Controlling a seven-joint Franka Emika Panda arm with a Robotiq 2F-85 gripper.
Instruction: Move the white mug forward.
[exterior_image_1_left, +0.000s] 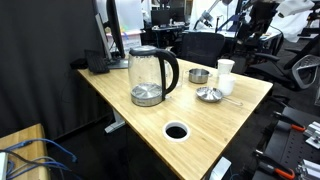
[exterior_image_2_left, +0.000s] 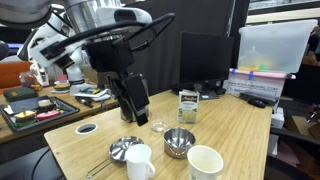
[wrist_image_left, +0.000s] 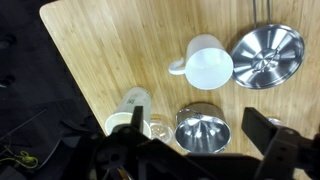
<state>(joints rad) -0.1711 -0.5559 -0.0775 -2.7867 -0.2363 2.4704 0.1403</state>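
The white mug (wrist_image_left: 205, 62) stands upright on the wooden table, handle to the left in the wrist view, beside the flat silver saucer (wrist_image_left: 268, 55). It also shows in both exterior views (exterior_image_2_left: 140, 162) (exterior_image_1_left: 226, 68). My gripper (wrist_image_left: 200, 140) is open and empty. It hangs above the table over the small metal bowl (wrist_image_left: 203, 130), apart from the mug. In an exterior view the gripper (exterior_image_2_left: 138, 112) is well above the table, behind the bowl (exterior_image_2_left: 179, 142) and the saucer (exterior_image_2_left: 125, 150).
A small carton (exterior_image_2_left: 188, 105) and a clear glass (exterior_image_2_left: 158, 126) stand behind the bowl. A larger white cup (exterior_image_2_left: 205, 162) is at the front. The table has a round cable hole (exterior_image_2_left: 86, 128). A glass kettle (exterior_image_1_left: 152, 75) shows in an exterior view.
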